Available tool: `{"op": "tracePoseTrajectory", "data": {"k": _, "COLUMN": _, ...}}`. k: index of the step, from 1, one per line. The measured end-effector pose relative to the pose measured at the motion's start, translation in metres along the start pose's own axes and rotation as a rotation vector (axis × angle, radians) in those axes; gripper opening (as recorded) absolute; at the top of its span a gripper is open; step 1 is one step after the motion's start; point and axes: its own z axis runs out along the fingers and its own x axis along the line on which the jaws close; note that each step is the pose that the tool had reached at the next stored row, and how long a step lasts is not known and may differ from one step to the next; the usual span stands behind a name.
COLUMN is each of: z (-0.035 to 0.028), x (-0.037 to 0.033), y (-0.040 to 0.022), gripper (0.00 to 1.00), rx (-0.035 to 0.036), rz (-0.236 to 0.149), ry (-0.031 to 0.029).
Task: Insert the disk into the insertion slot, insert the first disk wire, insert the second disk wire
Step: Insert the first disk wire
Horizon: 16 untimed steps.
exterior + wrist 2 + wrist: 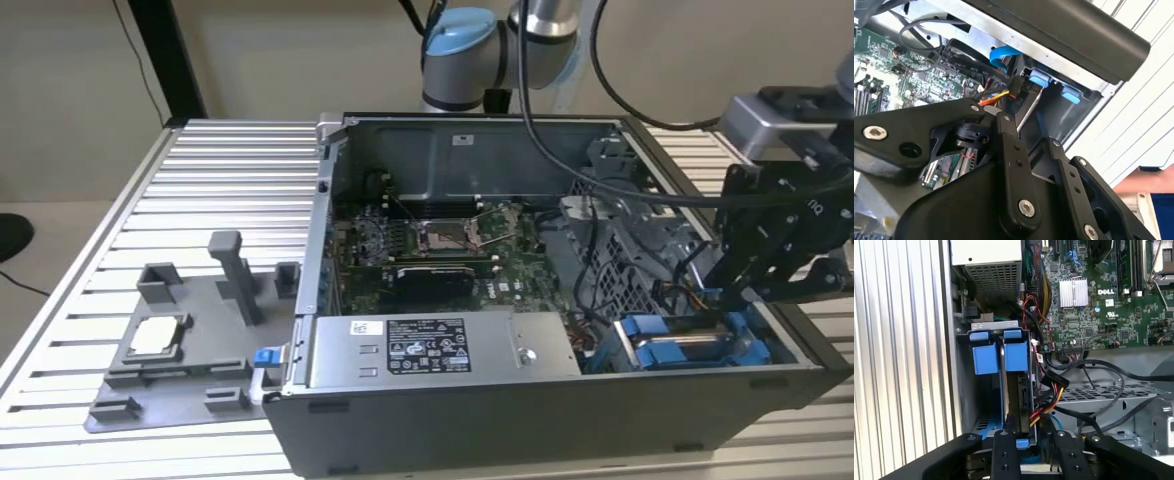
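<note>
Above the insertion slot [694, 345], the claw [774, 285] is seen poised; it is open, but whether it is wide cannot be told. The disk [1016, 395] is seen edge-on inside the slot, between the blue rails [989, 352]. Risk noted: the loose wires [1051, 390] just beside the slot could be snagged or pinched, and a tilted disk could be jammed against the rails.

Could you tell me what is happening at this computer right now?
A robot arm's gripper is down in the open computer case, at the insertion slot with blue rails. The disk appears to stand in the slot already. A bundle of coloured wires lies right beside it; whether any is plugged in cannot be told.
</note>
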Motion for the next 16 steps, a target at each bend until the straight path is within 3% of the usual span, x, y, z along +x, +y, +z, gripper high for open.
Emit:
{"op": "tracePoseTrajectory", "data": {"k": 2, "z": -0.0075, "x": 0.0000, "y": 0.0002, "gripper": 1.00, "rx": 0.0001, "rz": 0.000, "ry": -0.0002}}
{"op": "tracePoseTrajectory", "data": {"k": 5, "z": -0.0084, "x": -0.0002, "y": -0.0026, "gripper": 1.00, "rx": -0.0004, "rz": 0.000, "ry": -0.0046}}
{"op": "tracePoseTrajectory", "data": {"k": 7, "z": -0.0087, "x": -0.0007, "y": -0.0078, "gripper": 1.00, "rx": -0.0005, "rz": 0.000, "ry": -0.0073}}
{"op": "tracePoseTrajectory", "data": {"k": 12, "z": -0.0068, "x": -0.0069, "y": -0.0273, "gripper": 1.00, "rx": -0.0024, "rz": 0.000, "ry": -0.0076}}
{"op": "tracePoseTrajectory", "data": {"k": 14, "z": -0.0049, "x": -0.0094, "y": -0.0287, "gripper": 1.00, "rx": -0.0096, "rz": 0.000, "ry": -0.0072}}
{"op": "tracePoseTrajectory", "data": {"k": 16, "z": -0.0043, "x": -0.0100, "y": -0.0287, "gripper": 1.00, "rx": -0.0271, "rz": 0.000, "ry": -0.0038}}
